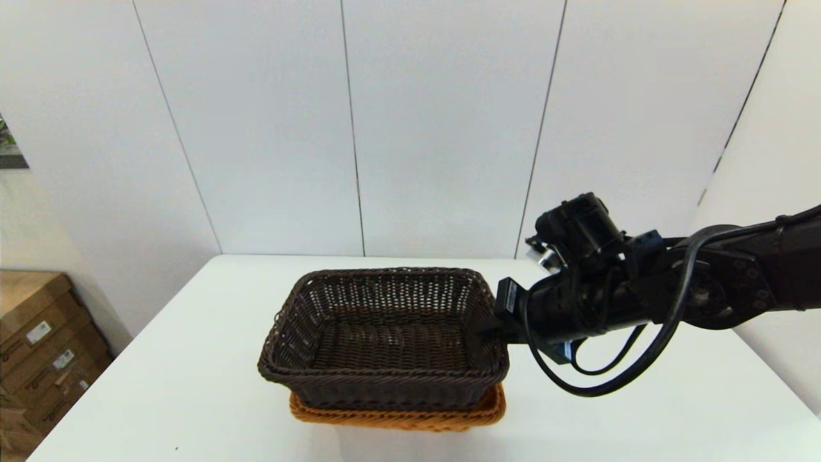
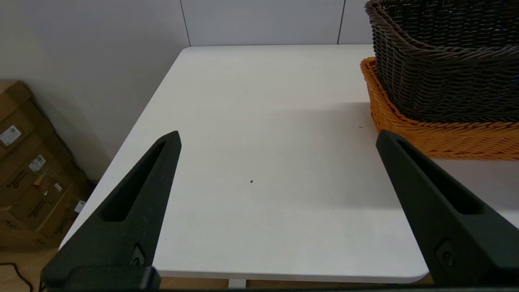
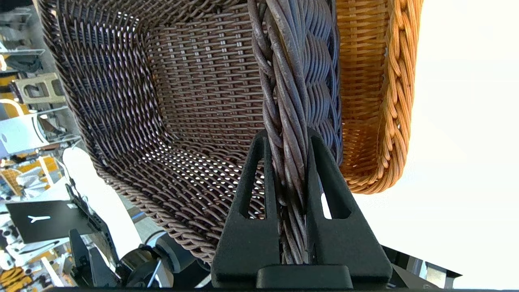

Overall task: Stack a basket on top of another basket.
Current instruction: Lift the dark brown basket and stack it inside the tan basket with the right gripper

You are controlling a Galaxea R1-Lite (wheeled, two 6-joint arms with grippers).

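Two baskets mid-table, stacked: dark brown basket (image 1: pixel 385 333) sits in/on top of orange-tan basket (image 1: pixel 397 414), only the tan one's near edge & right corner showing under it in head view. Brown one looks slightly tilted, not fully seated. Right gripper (image 1: pixel 490 328) comes in from the right, jaws closed on the brown basket's right braided rim (image 3: pixel 292 121), one finger inside the wall, one outside. Left gripper (image 2: pixel 277 140) well above the near-left part of white table (image 1: pixel 192 372), left of both baskets, jaws wide apart, holding nothing. Cardboard boxes (image 1: pixel 38 353) on floor far left.
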